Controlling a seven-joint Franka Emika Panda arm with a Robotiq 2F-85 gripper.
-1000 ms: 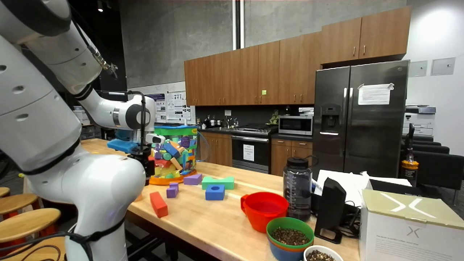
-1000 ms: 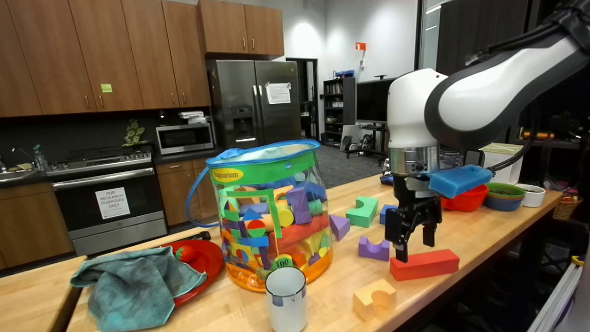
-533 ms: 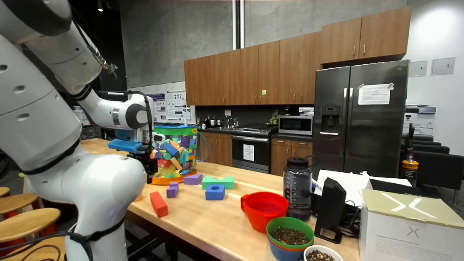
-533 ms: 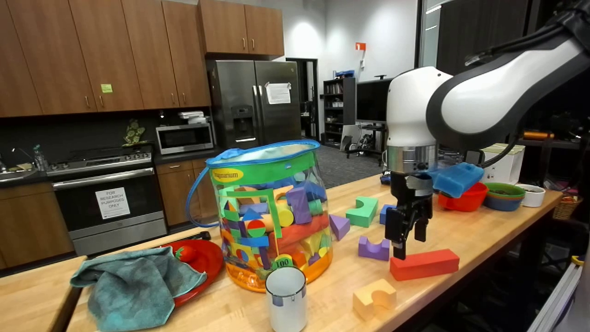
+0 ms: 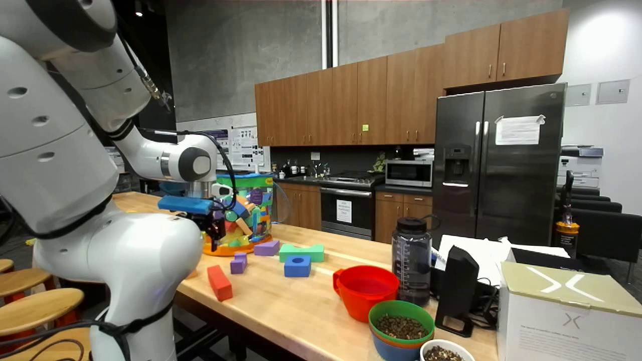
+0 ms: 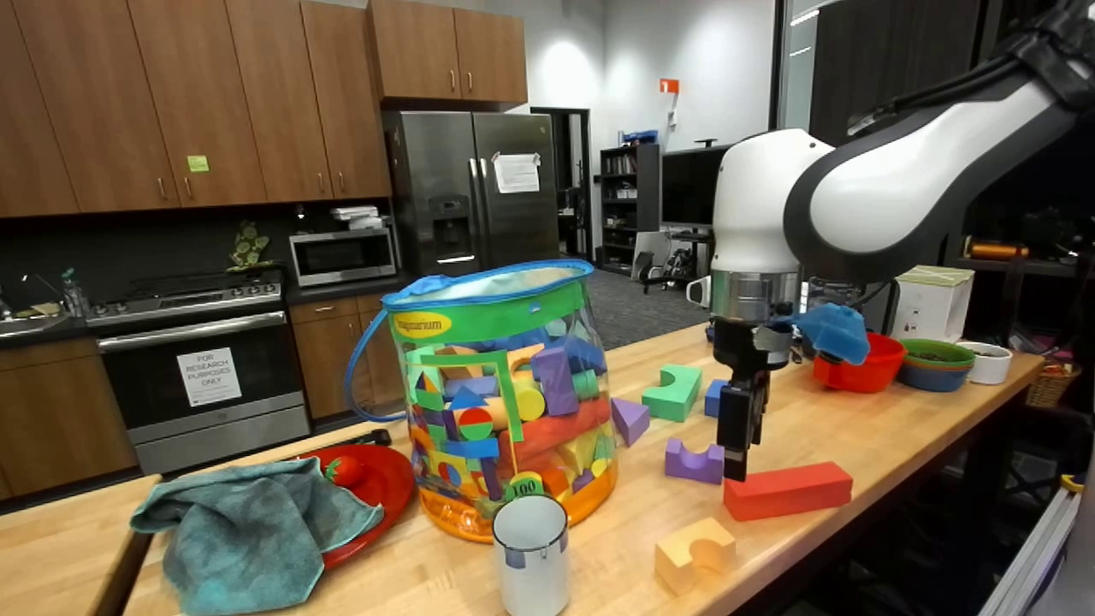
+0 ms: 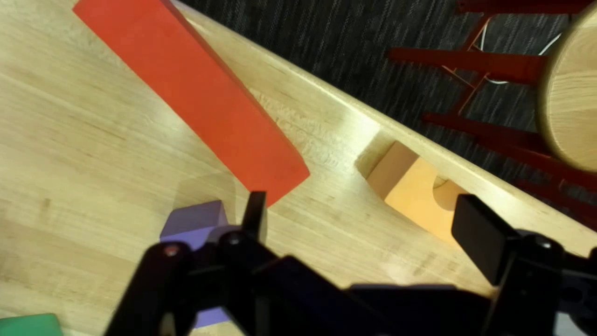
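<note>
Wrist view alone shows the end effector (image 7: 364, 213) spread

The arm (image 6: 877, 205) points its spread jaws downward.

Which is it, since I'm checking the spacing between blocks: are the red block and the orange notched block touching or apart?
Apart: the wrist view plainly shows wooden tabletop between the red block and the orange notched block.

A passable gap separates red block (image 7: 200, 98) from orange block (image 7: 410, 191).
</note>
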